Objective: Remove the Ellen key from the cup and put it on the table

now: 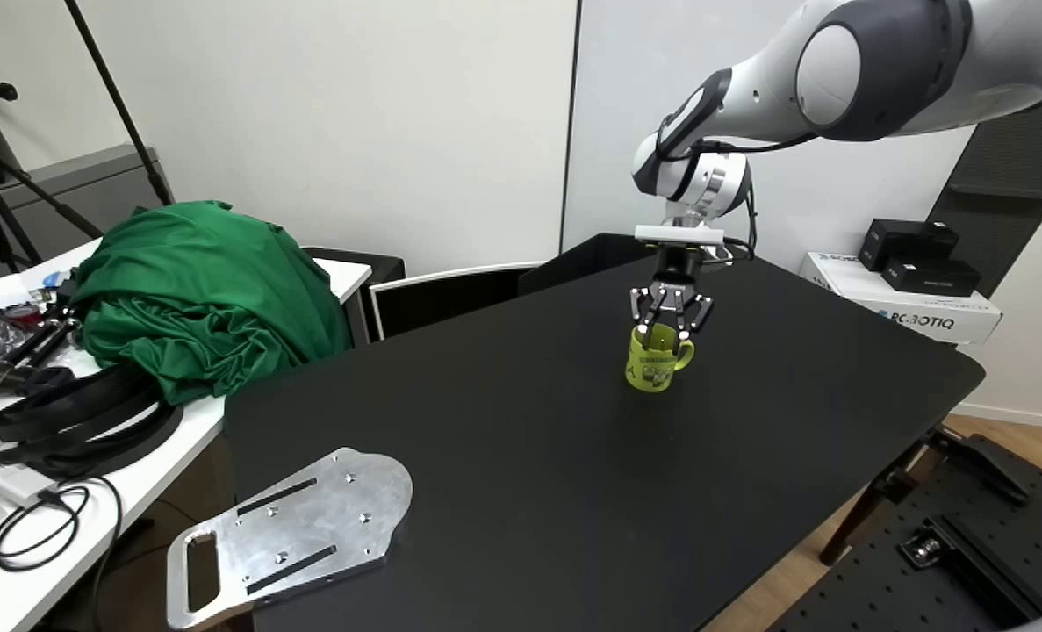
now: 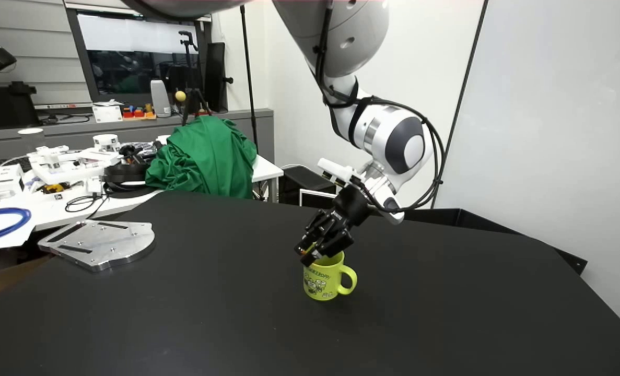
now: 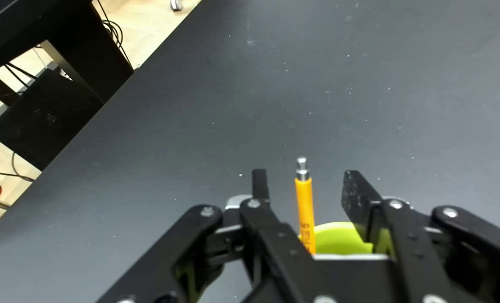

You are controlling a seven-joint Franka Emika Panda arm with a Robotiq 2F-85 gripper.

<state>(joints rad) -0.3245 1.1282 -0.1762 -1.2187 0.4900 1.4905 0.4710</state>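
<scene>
On the matte black bench (image 1: 503, 465), the lime-green handled mug (image 2: 322, 281) holds the slender orange, metal-tipped Allen key (image 3: 305, 206); the black tool (image 3: 307, 185) gapes around it, removal and placing undone.

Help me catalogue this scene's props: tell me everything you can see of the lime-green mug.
The mug is lime-green and looks ceramic, with a side handle and dark lettering above cartoon figures. It stands upright on the black tabletop, handle to the right in both exterior views. The orange Allen key appears to stand in it, the lower end hidden. The open gripper is at its top; whether they touch I cannot tell.
</scene>
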